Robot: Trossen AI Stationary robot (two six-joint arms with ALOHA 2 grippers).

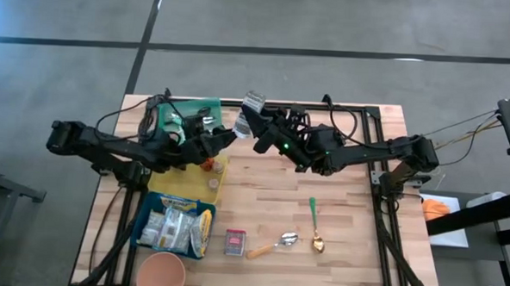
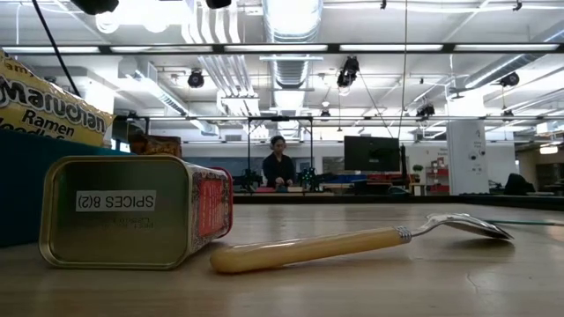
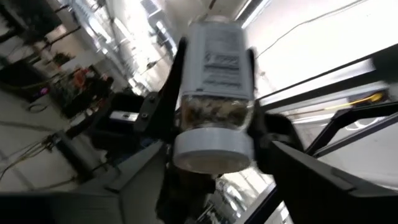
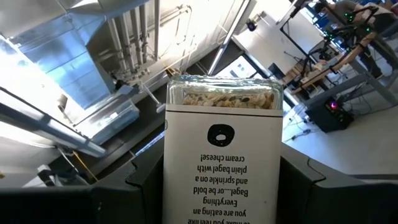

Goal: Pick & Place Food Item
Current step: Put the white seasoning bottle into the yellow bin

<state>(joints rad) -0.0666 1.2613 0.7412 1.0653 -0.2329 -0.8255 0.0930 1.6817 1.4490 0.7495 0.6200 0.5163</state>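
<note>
2 grippers are raised above the table's far edge, with 1 seasoning jar (image 1: 254, 102) between them. The jar is clamped by the right gripper (image 1: 258, 117), while the left gripper (image 1: 231, 130), jaws parted, is seen just beside it.

The table (image 1: 347, 207) was pale, matt butcher-block wood. The tin (image 2: 132, 211) was glossy metal. The spoon (image 2: 352, 244) had a smooth cream handle and shiny bowl. The jar (image 4: 221, 155) looked clear, paper-labelled.
</note>
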